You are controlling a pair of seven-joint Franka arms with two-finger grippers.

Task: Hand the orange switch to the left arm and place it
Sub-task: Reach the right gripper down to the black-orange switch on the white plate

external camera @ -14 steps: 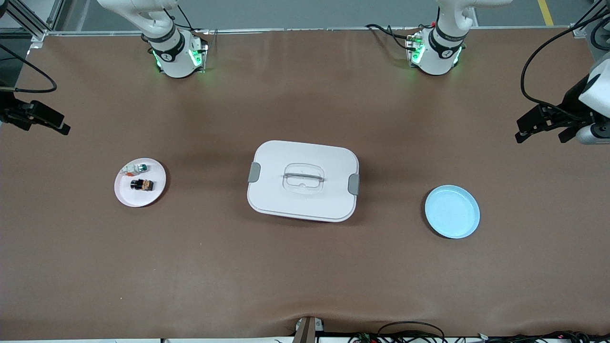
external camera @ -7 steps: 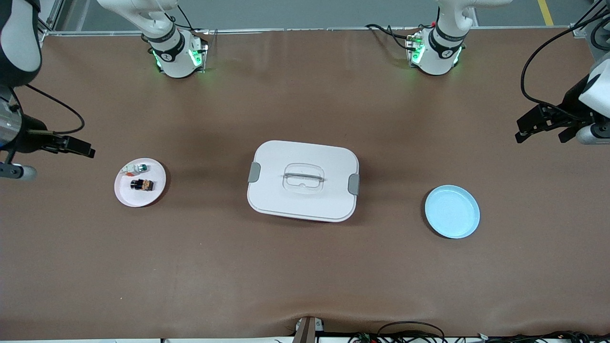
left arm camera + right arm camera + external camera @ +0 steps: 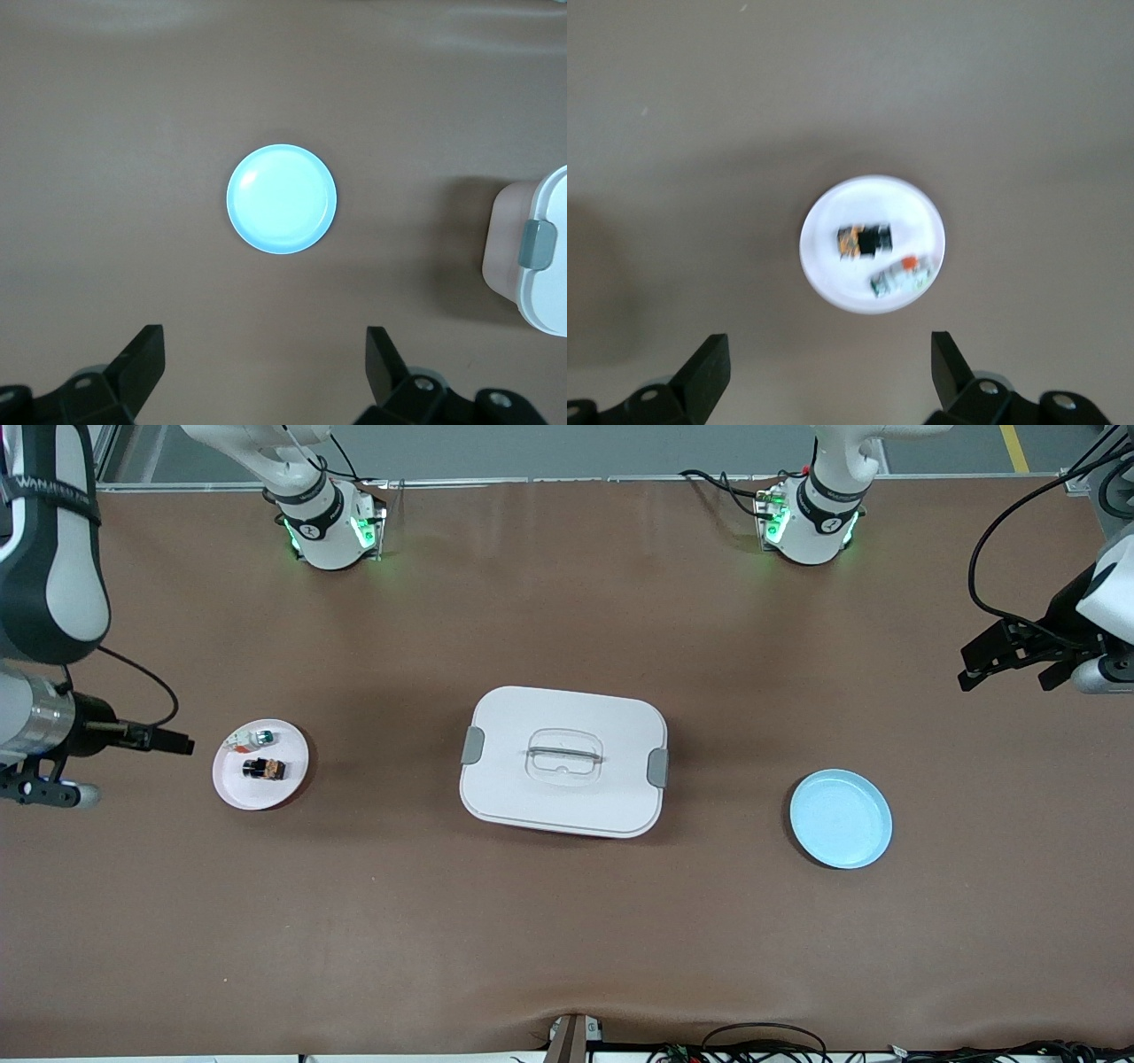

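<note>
Looking down on the brown table (image 3: pixel 567 921), I see its covering run smooth from the arm bases to the near edge, where a few cables trail; grey floor shows past the top edge. The box (image 3: pixel 563 761) sits mid-table with its lid on and grey clips at both ends. Toward the right arm's end, the pink plate (image 3: pixel 260 764) carries the orange switch (image 3: pixel 264 768), lying on its side, with the white-and-green component (image 3: pixel 251 737) just beside it, farther from the front camera. Toward the left arm's end lies the blue plate (image 3: pixel 841 818), well apart from the box.

My right gripper (image 3: pixel 829 372) hangs over the table just off the pink plate's outer edge, fingers (image 3: pixel 707 370) apart, and its wrist view has the plate and switch (image 3: pixel 865 240) ahead of them. My left gripper (image 3: pixel 264 365) is high over the left arm's end of the table, fingers (image 3: pixel 145 361) spread, with the blue plate (image 3: pixel 282 199) in its view.

Compared with a second ago, the right arm has swung in and come closer to the pink plate; the left arm waits where it was, and nothing on the table has shifted
</note>
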